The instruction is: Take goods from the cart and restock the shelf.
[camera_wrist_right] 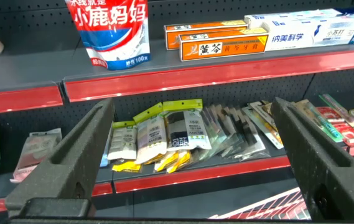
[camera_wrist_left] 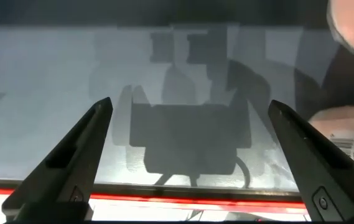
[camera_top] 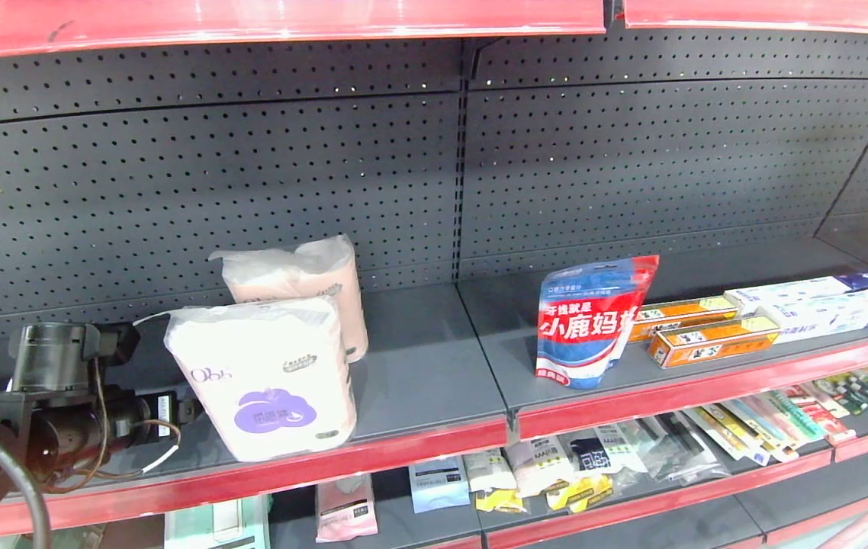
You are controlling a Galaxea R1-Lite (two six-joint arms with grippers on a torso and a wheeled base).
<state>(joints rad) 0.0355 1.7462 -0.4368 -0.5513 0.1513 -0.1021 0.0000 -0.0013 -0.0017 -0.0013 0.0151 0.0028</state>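
Head view: left arm (camera_top: 60, 412) over shelf (camera_top: 419, 381)

Goods counted on the middle shelf (camera_top: 419, 381).
Two tissue packs (camera_top: 266, 377), one blue-and-red pouch (camera_top: 590, 320), two orange boxes (camera_top: 712, 341); white-and-blue boxes (camera_top: 815, 301) too overlapped to count.

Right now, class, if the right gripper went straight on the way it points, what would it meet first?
Probably the flat packets lying on the lower shelf; the right gripper, open, aims at them, though depth is unclear.
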